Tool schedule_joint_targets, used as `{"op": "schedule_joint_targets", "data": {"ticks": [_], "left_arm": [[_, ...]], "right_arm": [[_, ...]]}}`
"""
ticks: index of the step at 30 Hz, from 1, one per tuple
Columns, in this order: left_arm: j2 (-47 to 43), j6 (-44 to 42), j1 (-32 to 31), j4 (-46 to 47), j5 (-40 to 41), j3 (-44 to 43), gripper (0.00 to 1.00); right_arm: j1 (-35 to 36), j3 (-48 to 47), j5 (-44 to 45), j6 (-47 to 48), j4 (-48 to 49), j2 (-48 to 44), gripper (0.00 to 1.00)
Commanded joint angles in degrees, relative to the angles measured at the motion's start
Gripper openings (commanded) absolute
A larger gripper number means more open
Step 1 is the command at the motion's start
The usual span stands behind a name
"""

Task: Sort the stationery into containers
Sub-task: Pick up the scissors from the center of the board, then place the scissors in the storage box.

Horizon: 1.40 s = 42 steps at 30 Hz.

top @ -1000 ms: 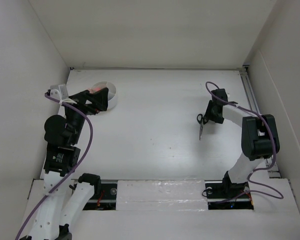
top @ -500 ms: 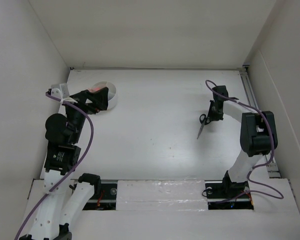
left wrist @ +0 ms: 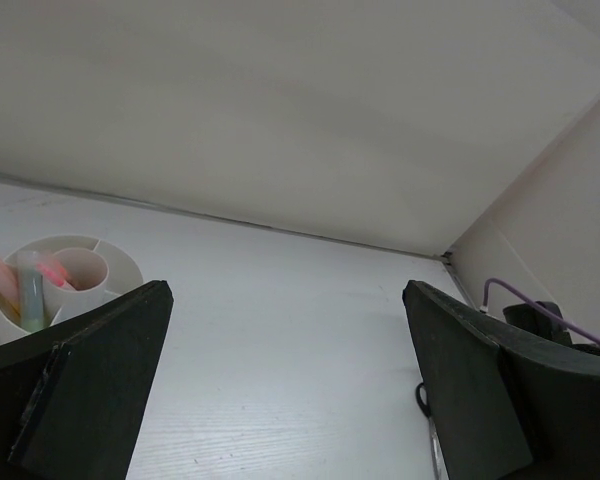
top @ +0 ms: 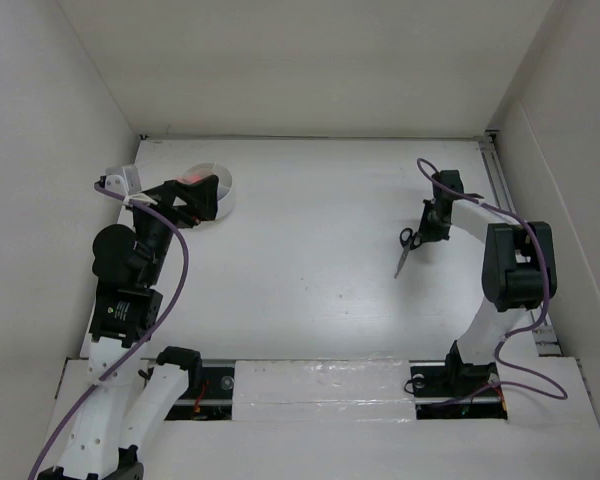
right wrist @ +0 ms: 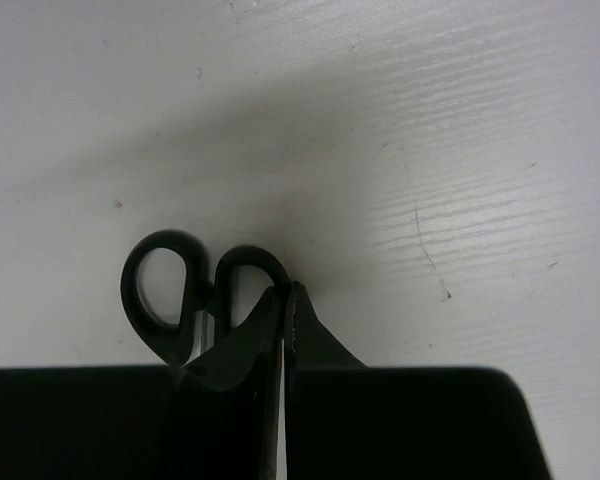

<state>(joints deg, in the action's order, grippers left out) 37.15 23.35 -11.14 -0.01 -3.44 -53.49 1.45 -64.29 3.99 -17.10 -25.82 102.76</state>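
1. From the overhead camera, the right gripper (top: 420,236) bears down on the black-handled scissors (top: 404,248). They lie near the worktop's right edge, midway between its far and near edges, with the blades pointing toward the near edge. The left gripper (top: 202,198) hangs over the round white tub (top: 226,192) by the far-left corner. The white worktop (top: 300,270) is otherwise bare, boxed in by plain white walls (top: 310,60), with a metal rail (top: 500,190) along its right edge.

2. From the left wrist camera, the left gripper's fingers stand spread wide and hold nothing. The tub's compartments hold a pink pen (left wrist: 50,272), a pale green bar (left wrist: 32,300) and a blurred orange item. So the sorting appears largely done, with the scissors the last piece seen outside the tub.

3. From the right wrist camera, the right gripper's fingertips (right wrist: 270,320) are pressed together at the rim of one scissor handle loop. It looks like a pinch on that loop, though how firm the hold is cannot be confirmed. The step in hand appears to be the pickup. The next move calls for a clean lift, a carry across the worktop to the far-left corner and a release into a free compartment. The left gripper would have to make room there. The surface here shows fine grain and a few small scuffs.
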Motion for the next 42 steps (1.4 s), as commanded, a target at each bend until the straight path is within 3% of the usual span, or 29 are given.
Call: {"op": "schedule_joint_targets", "data": {"ticks": [1,6,9,14,18,21,32,38,42], "left_arm": [[-0.06,-1.20,0.06,1.68,-2.26,-2.31,1.00],[3.89,-1.21,0.06,1.68,-9.39,-2.84,1.00],[8.79,-0.59,0.06,2.21,-19.38,-3.89,1.00],[16.19,6.68,0.06,12.39,-42.54,0.04,1.00],[20.68,13.45,0.06,21.88,-54.09,3.47,1.00],[21.92,16.89,-0.46,27.70,-58.42,4.63,1.00],[22.44,18.57,-0.47,31.12,-59.84,5.86,1.00],[23.67,13.48,-0.47,24.02,-57.03,4.45,1.00],[23.67,13.47,-0.47,24.01,-57.03,4.45,1.00]], "right_arm": [[-0.49,-2.76,-0.74,1.19,-1.51,1.74,0.00],[0.30,-0.57,-3.99,1.19,2.62,-2.11,0.00],[3.81,-0.48,-1.89,1.19,3.32,-7.37,0.00],[10.31,0.74,-1.69,0.14,8.93,-19.16,0.00],[16.27,-1.26,-2.49,-0.56,9.56,-25.49,0.00],[22.33,-3.11,-0.83,-0.56,10.61,-28.22,0.00],[41.07,-11.81,6.38,-2.58,15.71,-24.19,0.00],[44.42,-15.24,6.38,-3.11,16.42,-22.08,0.00],[46.62,-17.79,5.85,-3.11,16.95,-20.67,0.00]]}}
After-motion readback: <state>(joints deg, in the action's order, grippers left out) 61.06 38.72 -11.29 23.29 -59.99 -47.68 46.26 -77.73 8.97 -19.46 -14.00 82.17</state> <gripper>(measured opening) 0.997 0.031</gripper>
